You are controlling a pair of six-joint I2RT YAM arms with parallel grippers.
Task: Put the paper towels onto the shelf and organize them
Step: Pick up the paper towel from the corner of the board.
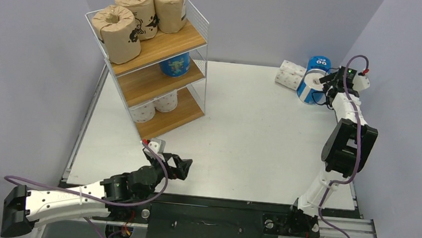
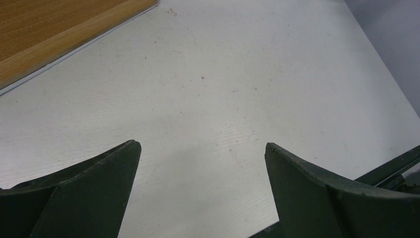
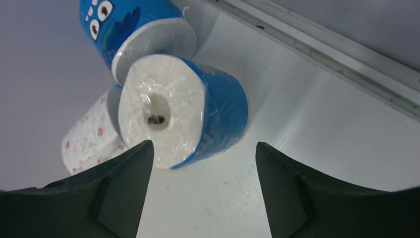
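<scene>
The shelf (image 1: 172, 39) stands at the back left, and a corner of its lowest board (image 2: 49, 29) shows in the left wrist view. Three brown-wrapped paper towels (image 1: 137, 9) sit on its top tier, one blue roll (image 1: 174, 64) on the middle tier and white rolls (image 1: 155, 105) on the bottom tier. At the far right a blue roll (image 3: 198, 106) stands upright, its white end facing my right gripper (image 3: 203, 148), which is open just short of it. Behind it are another blue roll (image 3: 133, 25) and a white flowered roll (image 3: 89, 139). My left gripper (image 2: 203, 146) is open over bare table.
The grey side wall (image 1: 407, 84) runs close behind the right-hand rolls and the table's right edge rail (image 3: 327, 44) passes beside them. The left arm lies low along the near edge, its gripper (image 1: 184, 165) a little in front of the shelf's foot.
</scene>
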